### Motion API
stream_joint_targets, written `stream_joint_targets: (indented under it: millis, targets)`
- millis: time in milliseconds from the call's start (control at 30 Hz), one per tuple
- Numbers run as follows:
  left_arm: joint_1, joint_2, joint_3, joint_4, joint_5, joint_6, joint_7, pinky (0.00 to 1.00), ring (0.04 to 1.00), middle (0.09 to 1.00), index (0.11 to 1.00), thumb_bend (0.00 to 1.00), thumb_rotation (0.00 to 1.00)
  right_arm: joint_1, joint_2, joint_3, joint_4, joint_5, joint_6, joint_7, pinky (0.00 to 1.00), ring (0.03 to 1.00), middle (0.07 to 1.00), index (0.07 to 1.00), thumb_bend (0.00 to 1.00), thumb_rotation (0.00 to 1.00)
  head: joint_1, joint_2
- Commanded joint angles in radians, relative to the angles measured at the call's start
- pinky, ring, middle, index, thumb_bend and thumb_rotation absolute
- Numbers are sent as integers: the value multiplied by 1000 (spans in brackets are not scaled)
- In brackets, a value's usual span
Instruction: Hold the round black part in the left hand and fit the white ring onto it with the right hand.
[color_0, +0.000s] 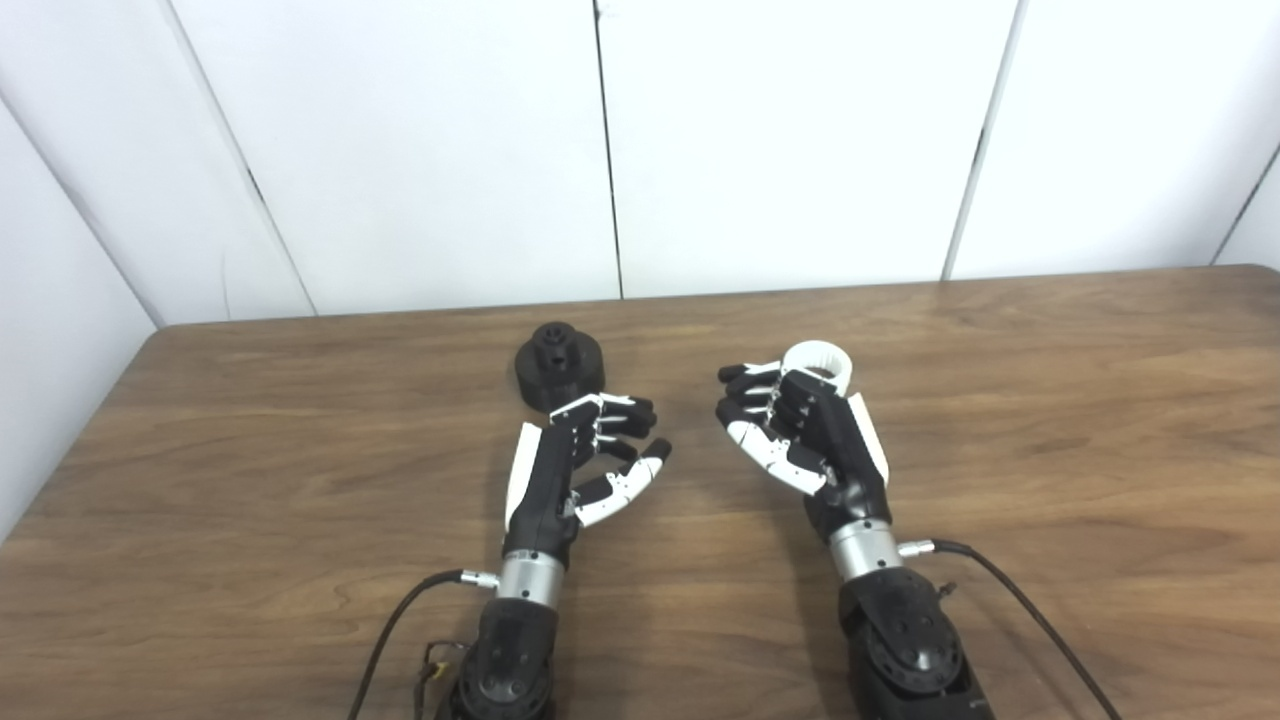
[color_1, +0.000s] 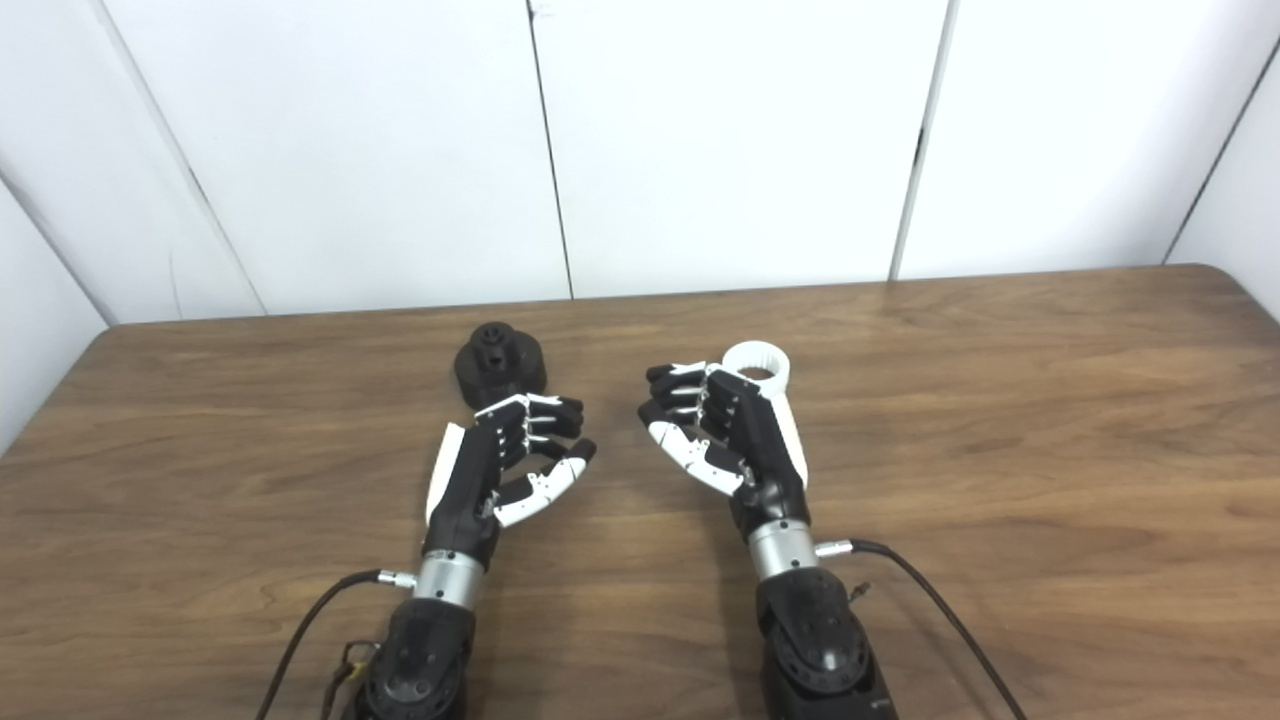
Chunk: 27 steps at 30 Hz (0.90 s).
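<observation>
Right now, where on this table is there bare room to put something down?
Bare wood runs right of the right robot hand to the table edge, and left of the left robot hand. It is crowded mid-table, where the round black part and white ring sit just beyond the hands.

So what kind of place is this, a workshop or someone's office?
Probably a robot test room or lab rather than an office. A bare wooden table stands against plain white wall panels, and on it lie just two practice pieces, a round black part and a white ring.
</observation>
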Motion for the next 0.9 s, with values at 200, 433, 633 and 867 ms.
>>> stream_joint_targets:
  millis: [200, 433, 633, 867]
  targets:
    - [-17, -5, 1, -35, 0, -29, 7, 526, 614, 675, 498, 492, 77, 60, -25, -6, 51, 5, -17, 14, 501, 587, 671, 498, 505, 156, -3, 1]
    - [-20, -6, 0, -31, -2, -31, 5, 521, 608, 671, 498, 492, 77, 59, -25, -9, 58, 12, -30, 17, 487, 574, 663, 498, 505, 154, -5, 2]
    - [-22, -5, -1, -24, -2, -35, 5, 525, 612, 674, 498, 492, 77, 56, -28, -12, 65, 13, -29, 18, 485, 576, 666, 498, 505, 155, 34, -7]
    - [-28, -27, -10, 12, 2, -54, 15, 527, 618, 681, 498, 494, 74, 59, -56, -27, 88, 35, -42, 40, 509, 601, 673, 498, 505, 157, 168, -34]
